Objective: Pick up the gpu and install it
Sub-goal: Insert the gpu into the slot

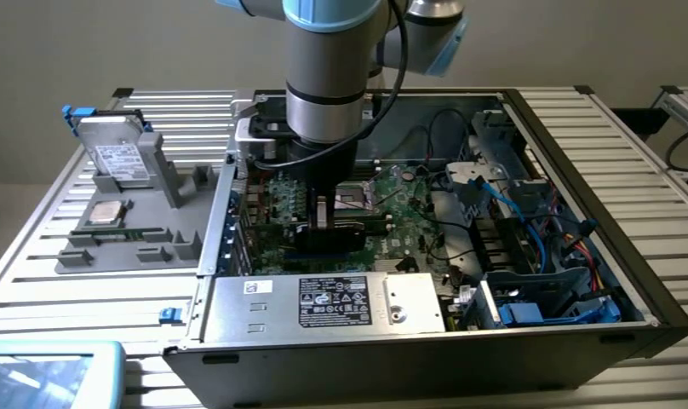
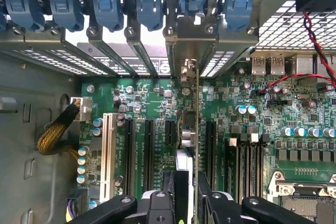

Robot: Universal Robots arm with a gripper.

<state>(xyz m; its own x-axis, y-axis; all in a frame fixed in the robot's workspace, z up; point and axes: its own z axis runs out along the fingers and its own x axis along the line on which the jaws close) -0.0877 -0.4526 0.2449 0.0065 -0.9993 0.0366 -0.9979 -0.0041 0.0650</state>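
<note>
The gpu (image 1: 335, 233) stands on edge inside the open computer case (image 1: 616, 230), clenched between the jaws, low over the green motherboard (image 2: 157, 103). I cannot tell whether its lower edge touches a slot. In the wrist view its thin edge runs between black expansion slots (image 2: 148, 150), with bare board on either side. Memory slots are near. Blue latches (image 2: 107, 3) line the case's rear wall just beyond the card's end. The case sits on a slatted worktop (image 1: 628, 111).
</note>
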